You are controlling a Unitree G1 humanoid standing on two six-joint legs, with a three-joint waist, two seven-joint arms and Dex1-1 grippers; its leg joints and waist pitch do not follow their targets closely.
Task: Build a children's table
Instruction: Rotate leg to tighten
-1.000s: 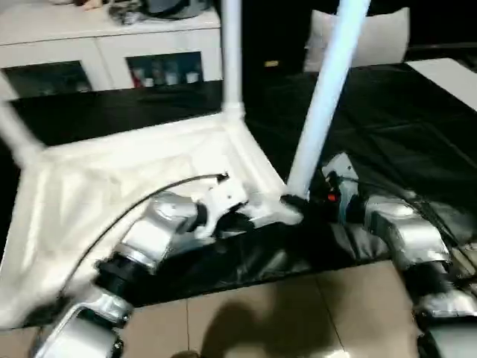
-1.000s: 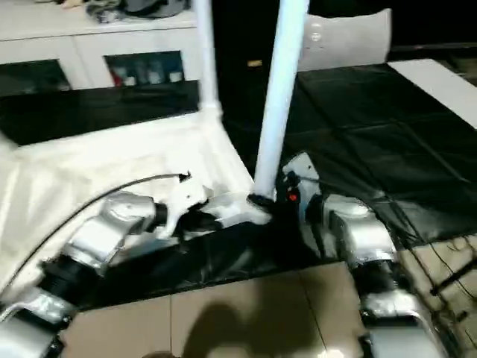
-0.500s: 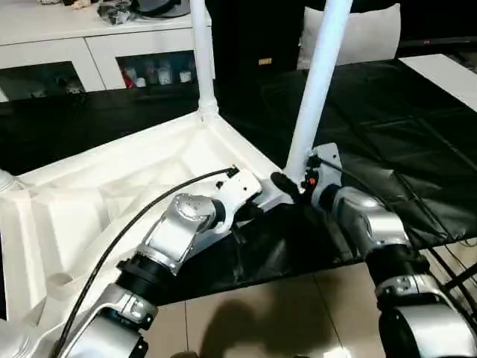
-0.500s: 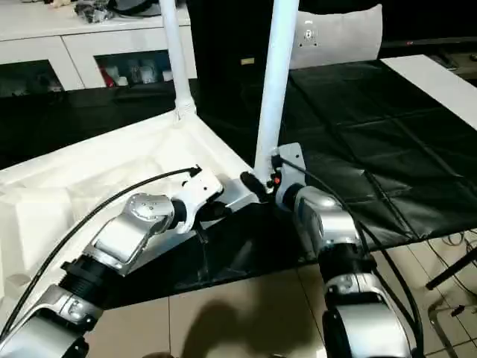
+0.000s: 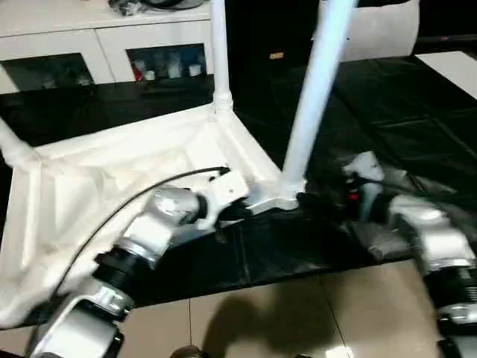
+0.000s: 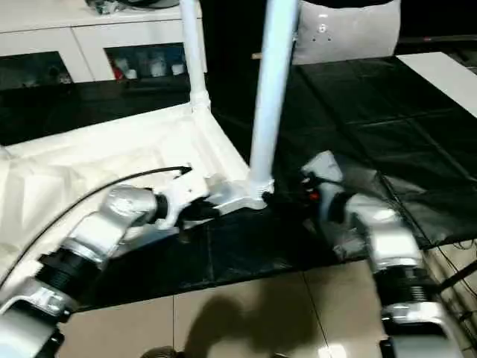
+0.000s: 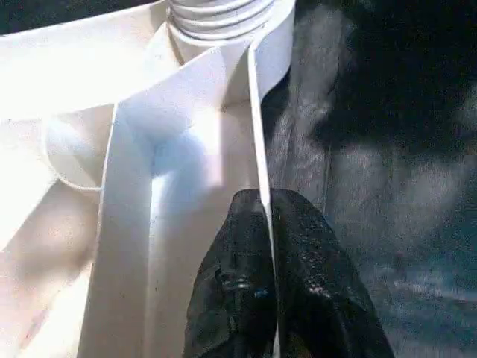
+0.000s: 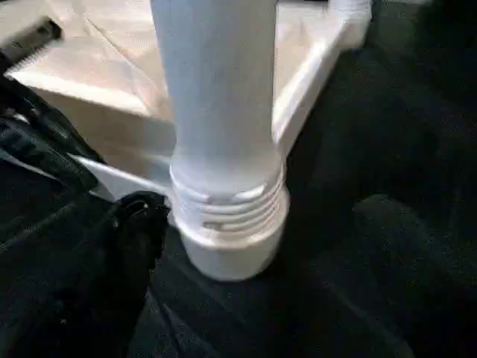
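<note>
White cabinets [image 5: 104, 56] back the black-covered work table [image 5: 417, 127], on which we see the children's table [image 5: 112, 171] lying upside down, legs up. Our left gripper [image 7: 267, 224] is clenched on its rim. Our right gripper [image 5: 309, 200] sits beside the near leg [image 5: 313, 97]; its fingers are open.

We see a black-covered work table [image 5: 387, 112] on a beige tiled floor [image 5: 298, 313]. Behind it stands a white cabinet [image 5: 104, 45] with glass doors; a white cushion [image 6: 346, 30] sits further right.
</note>
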